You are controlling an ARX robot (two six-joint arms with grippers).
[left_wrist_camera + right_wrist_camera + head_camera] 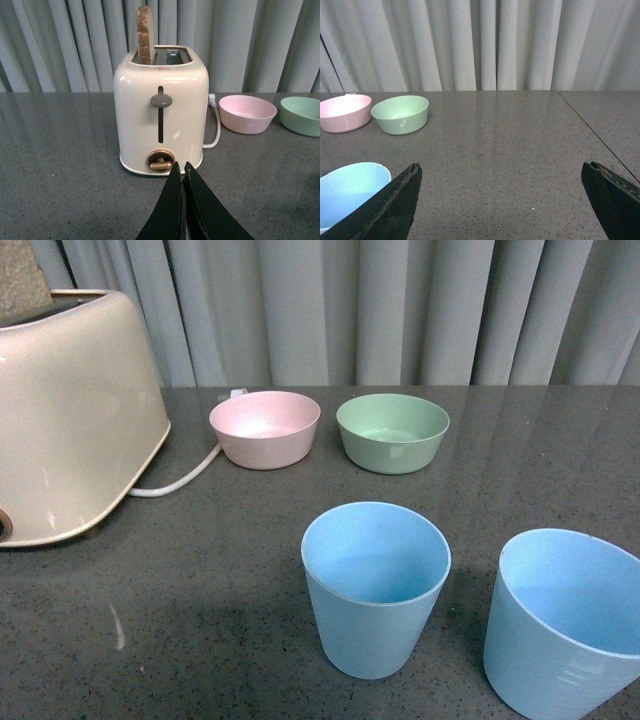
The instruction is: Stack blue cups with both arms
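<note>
Robot-side of green bowl [392, 432]: two blue cups [375, 590] upright, apart; right end effector [501, 166] spread wide, empty, nearer them; left end effector [182, 167] closed, empty.

Dark grey speckled tabletop [200, 630]. Loaded with cream toaster [70, 410], pink plastic bowl [265, 430], green plastic bowl [392, 435]. Nearer: two upright light blue plastic tumblers [375, 590] [565, 630].

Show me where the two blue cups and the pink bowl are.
left blue cup [375, 635], front view, on its outer wall.
right blue cup [545, 670], front view, on its outer wall.
pink bowl [265, 448], front view, on its outer side.
</note>
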